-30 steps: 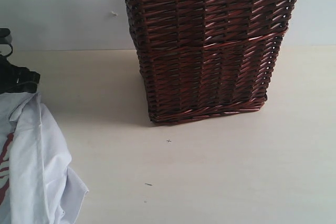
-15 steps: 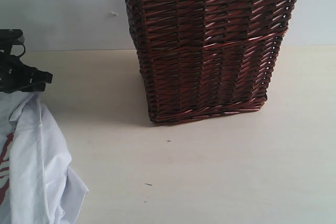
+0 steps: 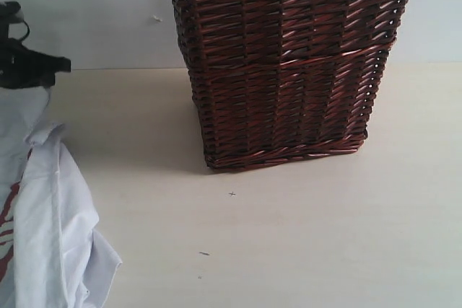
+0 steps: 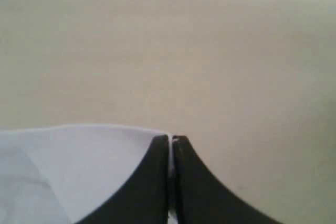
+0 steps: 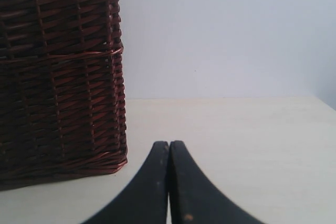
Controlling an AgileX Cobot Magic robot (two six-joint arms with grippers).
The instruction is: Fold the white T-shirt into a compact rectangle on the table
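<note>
Where the white T-shirt (image 3: 50,214) lies bunched well left of the wicker basket (image 3: 281,70), the left gripper (image 4: 171,142) is pinched tight on an edge of the cloth, holding it above the table (image 3: 289,236). The cloth's long axis runs from that claw down and away from the basket. The left arm is judged the nearer. Nothing stands between shirt and basket. The right gripper (image 5: 169,148), close by the basket's corner, is closed on nothing. The basket does not obstruct its reach toward the shirt.
</note>
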